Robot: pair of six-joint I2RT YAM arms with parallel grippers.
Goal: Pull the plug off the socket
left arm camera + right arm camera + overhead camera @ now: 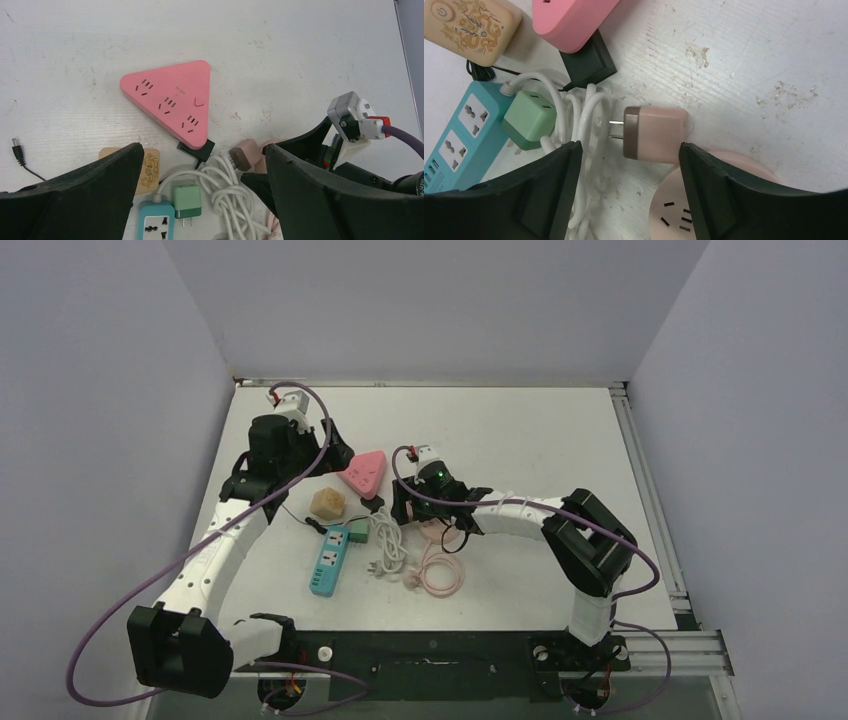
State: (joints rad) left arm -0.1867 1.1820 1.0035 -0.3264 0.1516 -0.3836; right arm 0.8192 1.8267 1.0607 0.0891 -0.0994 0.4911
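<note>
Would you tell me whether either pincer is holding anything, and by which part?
Nothing is held. The left pincer and right pincer are both open; the pink plug lies loose between the right one's fingers.

Power-button sign on the tan box (471, 27), small print on the pink triangular strip (172, 100) too tiny to read

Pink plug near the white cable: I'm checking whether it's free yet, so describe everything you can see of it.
The pink plug is a small boxy block, pale pink and smooth like plastic, with a brown face that carries bare metal prongs. It lies on its side on the white table in no socket, with its prongs pointing at the coiled white cable. It sits between the open fingers of the right gripper, just beside the round pink socket. Whether a finger touches it cannot be told.
</note>
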